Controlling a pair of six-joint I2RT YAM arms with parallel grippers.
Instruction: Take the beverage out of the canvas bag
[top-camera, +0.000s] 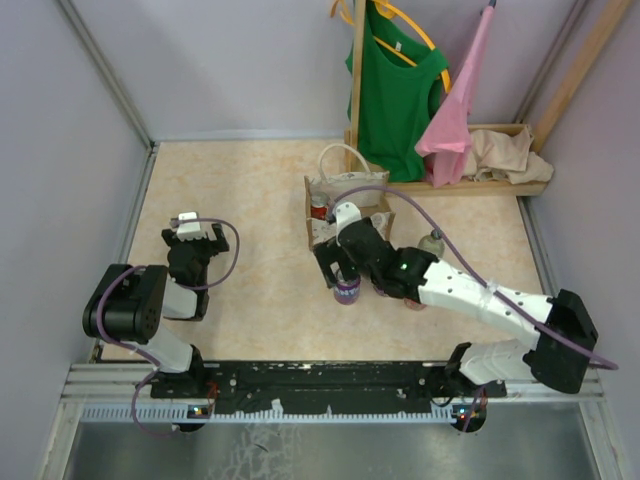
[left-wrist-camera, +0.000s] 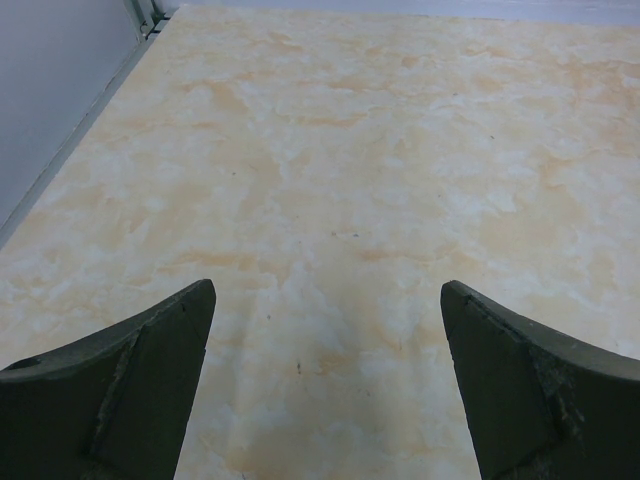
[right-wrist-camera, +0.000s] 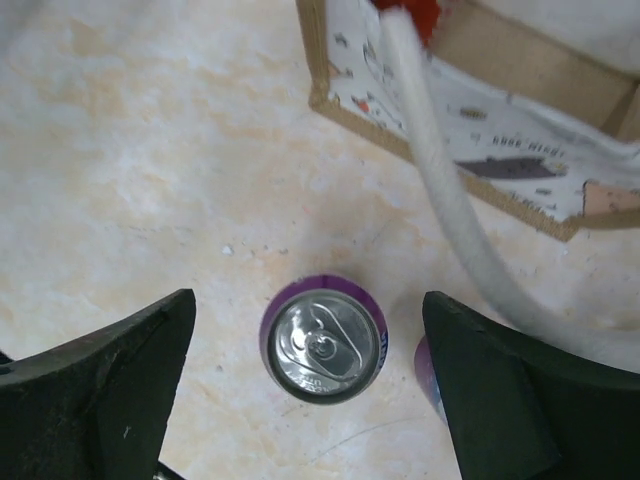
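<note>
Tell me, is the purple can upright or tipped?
Upright. The right wrist view looks straight down on the lid and pull tab of the purple can, which stands on the table outside the canvas bag.

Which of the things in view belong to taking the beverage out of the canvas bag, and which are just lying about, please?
Job: purple can, standing outside the canvas bag; right end effector, open above it.
Lying about: green shirt, pink cloth, tan cloth, wooden rack.
</note>
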